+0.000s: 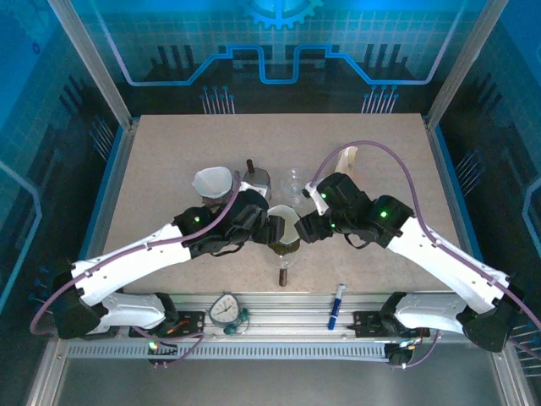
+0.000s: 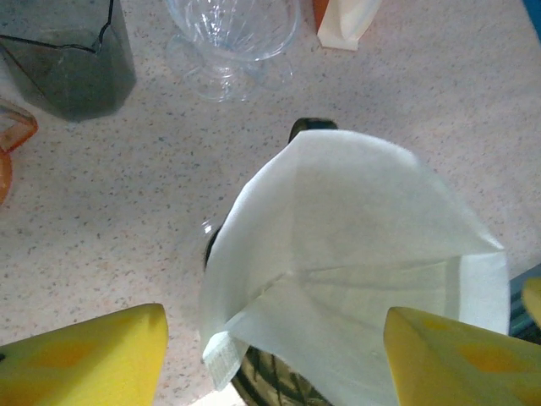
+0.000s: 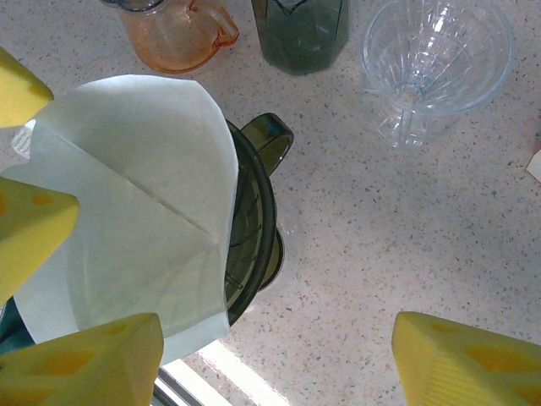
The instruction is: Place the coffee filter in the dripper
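**A:** Starting from the left, what do we see?

**B:** We see an orange dripper with a second paper filter on it. A dark grey dripper is just beside it.

**A:** And the left gripper?

**B:** Its yellow fingers stand wide apart, and the coffee filter is between them. We cannot tell if a finger touches the paper.

**A:** How does this filter look?

**B:** It is thin white paper, opened into a cone, with a folded seam at one side and a crease across. It sits in the green dripper near the middle of the table. It rises high above the rim and leans over it toward the left gripper.

**A:** And further right?

**B:** The right gripper also has its jaws wide apart. One finger is at the lower edge of the paper and the other is over the bare table. Behind, we see a clear glass dripper.
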Motion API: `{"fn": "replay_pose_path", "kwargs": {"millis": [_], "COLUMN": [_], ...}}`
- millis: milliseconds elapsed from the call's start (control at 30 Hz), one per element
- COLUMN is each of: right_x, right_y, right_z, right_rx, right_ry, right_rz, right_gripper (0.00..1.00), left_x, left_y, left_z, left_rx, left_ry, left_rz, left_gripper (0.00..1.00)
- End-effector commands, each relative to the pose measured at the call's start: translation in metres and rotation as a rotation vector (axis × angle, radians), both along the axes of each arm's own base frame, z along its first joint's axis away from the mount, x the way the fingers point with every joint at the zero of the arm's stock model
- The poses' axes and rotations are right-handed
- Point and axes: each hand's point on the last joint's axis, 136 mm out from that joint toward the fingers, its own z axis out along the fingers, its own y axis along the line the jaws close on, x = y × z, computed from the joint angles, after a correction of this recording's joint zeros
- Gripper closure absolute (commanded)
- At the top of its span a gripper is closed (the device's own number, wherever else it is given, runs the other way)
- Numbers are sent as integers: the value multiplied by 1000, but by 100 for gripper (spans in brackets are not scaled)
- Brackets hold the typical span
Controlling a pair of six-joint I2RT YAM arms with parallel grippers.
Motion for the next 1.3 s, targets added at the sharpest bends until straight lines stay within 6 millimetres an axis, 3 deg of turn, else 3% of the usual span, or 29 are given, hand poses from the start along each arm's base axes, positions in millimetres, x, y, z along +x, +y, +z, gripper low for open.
{"fn": "replay_pose_path", "kwargs": {"millis": [0, 300, 533, 667, 767, 967, 1133, 1267], "right_x": [3, 24, 36, 37, 36, 36, 36, 36], "right_y": [3, 25, 29, 26, 25, 25, 26, 25], "right_z": [4, -3, -23, -33, -36, -36, -37, -38], "right_rx": [45, 80, 50, 23, 19, 17, 19, 18], "right_ry": [-3, 22, 53, 61, 66, 66, 69, 71], "right_rz": [-7, 5, -17, -28, -28, -28, -26, -30], "right_gripper": [27, 27, 27, 27, 28, 28, 28, 28], "left_x": [-5, -6, -5, -6, -3, 3, 4, 6], "left_y": [12, 13, 12, 14, 19, 12, 5, 10], "left_z": [0, -3, -8, -10, -5, 14, 6, -2], "left_rx": [30, 7, 6, 3, -40, -205, -186, -163], "left_ry": [22, 24, 34, 38, 17, -14, 14, 33], "left_rz": [12, 20, 23, 30, 56, 30, 5, 30], "left_gripper": [35, 53, 67, 65, 50, 31, 31, 49]}}
